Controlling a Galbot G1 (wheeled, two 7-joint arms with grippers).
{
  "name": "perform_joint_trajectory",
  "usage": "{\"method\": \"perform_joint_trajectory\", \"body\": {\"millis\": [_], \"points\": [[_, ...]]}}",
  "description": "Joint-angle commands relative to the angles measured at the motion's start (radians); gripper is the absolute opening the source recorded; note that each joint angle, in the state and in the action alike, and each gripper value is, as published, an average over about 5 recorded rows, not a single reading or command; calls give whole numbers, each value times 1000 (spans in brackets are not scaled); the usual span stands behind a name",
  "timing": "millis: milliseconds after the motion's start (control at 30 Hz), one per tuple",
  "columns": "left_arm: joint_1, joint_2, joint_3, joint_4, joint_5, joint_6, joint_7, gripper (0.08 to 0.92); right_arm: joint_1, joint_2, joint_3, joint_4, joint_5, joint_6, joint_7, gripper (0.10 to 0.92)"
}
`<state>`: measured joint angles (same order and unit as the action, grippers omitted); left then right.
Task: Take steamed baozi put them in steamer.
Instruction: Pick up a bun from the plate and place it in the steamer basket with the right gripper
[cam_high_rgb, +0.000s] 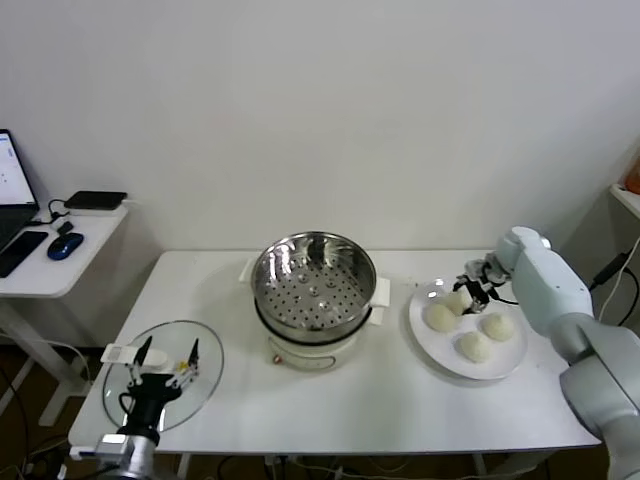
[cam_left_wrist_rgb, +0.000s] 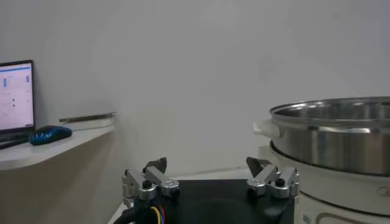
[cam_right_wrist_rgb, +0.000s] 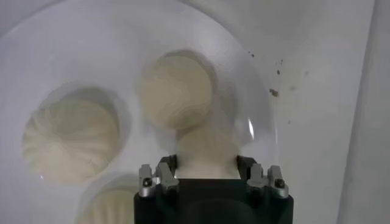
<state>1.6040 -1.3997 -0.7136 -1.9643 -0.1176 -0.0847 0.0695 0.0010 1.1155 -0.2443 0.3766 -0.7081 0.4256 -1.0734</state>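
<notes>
Right now four steamed baozi (cam_high_rgb: 474, 346) are gathered at a flat white plate (cam_high_rgb: 432, 337) at the right side of the white table (cam_high_rgb: 330, 400), just beside the steamer (cam_high_rgb: 313, 283). Being round buns, they have no long axis to speak of; each is dome-up, and in the right wrist view fine pleat lines run across their tops. Three lie free: one toward the steamer side, one toward the table's right edge, one nearest the robot. The fourth baozi (cam_right_wrist_rgb: 206, 152), at the far side of the plate, sits between the fingers of the right gripper (cam_high_rgb: 472, 296), which are drawn in against its two flanks, pinching it. Whether it has left the plate cannot be told.

The right arm (cam_high_rgb: 555, 290) comes in from the right edge of the head view, forearm angled across the table's corner, wrist bent so the gripper points down and inward over the plate's far rim.

The steamer stands mid-table, upright, its shiny perforated basket open to the ceiling and seated on a white pot base (cam_high_rgb: 312, 350); no bun lies in it.

The left gripper (cam_high_rgb: 160, 362) is parked at the near left corner of the table, fingers spread wide and pointing forward, above a round glass lid (cam_high_rgb: 205, 350) lying flat there. Beyond, a side desk (cam_high_rgb: 60, 260) carries a laptop (cam_high_rgb: 12, 200) and a blue mouse (cam_high_rgb: 65, 246).
</notes>
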Motion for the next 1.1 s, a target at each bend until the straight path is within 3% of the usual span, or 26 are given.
{"method": "perform_joint_trajectory", "body": {"millis": [33, 700, 1100], "points": [[1, -1, -3, -1, 0, 0, 0, 823, 2, -57, -65, 132, 44, 12, -29, 645], [5, -12, -6, -12, 11, 2, 1, 823, 288, -272, -527, 691, 399, 22, -102, 625], [9, -14, -8, -21, 15, 2, 1, 823, 508, -147, -723, 800, 450, 69, -121, 621]]}}
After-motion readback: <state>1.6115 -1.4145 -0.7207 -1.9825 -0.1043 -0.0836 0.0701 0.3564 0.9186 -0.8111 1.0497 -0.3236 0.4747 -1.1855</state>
